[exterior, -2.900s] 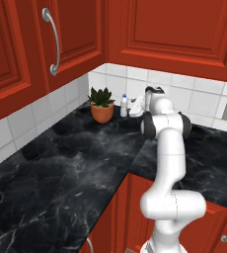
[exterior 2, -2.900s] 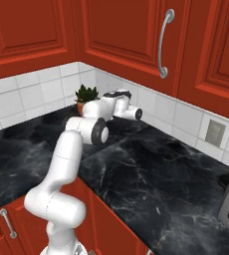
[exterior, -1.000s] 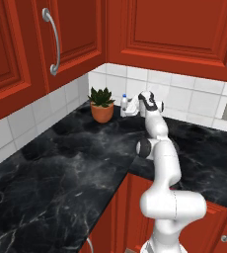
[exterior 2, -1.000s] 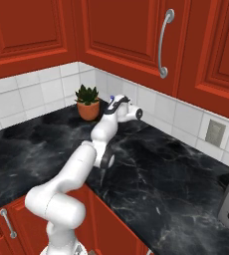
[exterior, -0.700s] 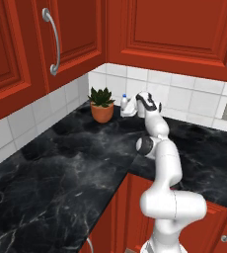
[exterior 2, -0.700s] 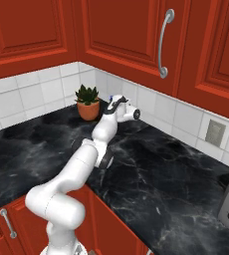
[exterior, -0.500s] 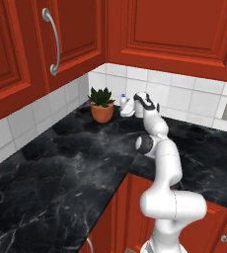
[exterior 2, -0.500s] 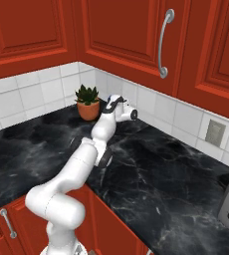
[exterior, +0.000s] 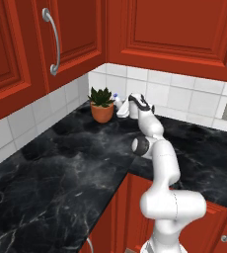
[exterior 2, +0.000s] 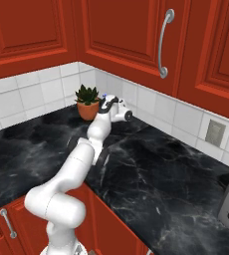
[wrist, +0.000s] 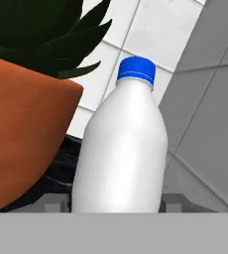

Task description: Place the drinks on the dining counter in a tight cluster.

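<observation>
One potted plant point(exterior: 101, 104) stands at the bench point(exterior: 61, 168) corner; just right of it stands the blue-capped white bottle point(wrist: 121, 154). Compared with a second ago, the tool point(exterior: 123, 109) has narrowed onto the bottle's sides; firm contact cannot be confirmed.

Tool point(exterior: 125, 107) at blue-cap bottle point(exterior: 118, 105), beside potted plant point(exterior: 101, 104).

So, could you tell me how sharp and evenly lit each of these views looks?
Hand view: the blue-capped bottle is crisp with soft shading down its right side, no glare. Left base view: the black worktop is evenly lit; the bottle is tiny. Right base view: sharp too, with faint shadow beneath the cupboards.
</observation>
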### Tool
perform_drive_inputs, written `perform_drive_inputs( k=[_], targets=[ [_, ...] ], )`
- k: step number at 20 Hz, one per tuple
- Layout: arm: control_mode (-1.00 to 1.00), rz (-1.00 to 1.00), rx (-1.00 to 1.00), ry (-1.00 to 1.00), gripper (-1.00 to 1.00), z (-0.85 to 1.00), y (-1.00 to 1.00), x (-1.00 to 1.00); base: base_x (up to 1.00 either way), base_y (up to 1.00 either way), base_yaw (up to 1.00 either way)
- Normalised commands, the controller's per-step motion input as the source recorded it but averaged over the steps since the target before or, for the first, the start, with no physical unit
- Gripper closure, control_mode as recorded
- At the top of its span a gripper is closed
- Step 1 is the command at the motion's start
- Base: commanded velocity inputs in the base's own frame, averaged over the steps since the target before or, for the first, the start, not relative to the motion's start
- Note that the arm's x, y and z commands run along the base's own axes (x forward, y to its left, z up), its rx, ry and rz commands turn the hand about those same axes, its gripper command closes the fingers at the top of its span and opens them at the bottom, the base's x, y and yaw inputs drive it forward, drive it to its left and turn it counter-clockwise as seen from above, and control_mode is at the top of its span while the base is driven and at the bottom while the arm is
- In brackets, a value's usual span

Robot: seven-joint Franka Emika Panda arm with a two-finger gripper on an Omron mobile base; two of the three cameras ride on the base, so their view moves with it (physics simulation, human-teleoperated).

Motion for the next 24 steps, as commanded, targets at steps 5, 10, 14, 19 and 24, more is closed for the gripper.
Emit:
perform_drive_inputs(
  k=[5,10,14,19,24],
  targets=[
    [-1.0,0.07,0.0,-0.03,1.0,0.15,-0.25,0.0,0.0,0.0,0.0],
    [-1.0,0.03,0.0,-0.03,1.0,0.12,-0.1,-0.15,0.0,0.0,0.0],
    [-1.0,-0.01,0.0,-0.02,1.0,0.16,0.0,-0.41,0.0,0.0,0.0],
    [-1.0,-0.09,0.01,0.0,1.0,0.13,0.03,-0.52,0.0,0.0,0.0],
    [-1.0,-0.21,0.0,0.0,1.0,0.0,0.29,-0.6,0.0,0.0,0.0]
  ],
)
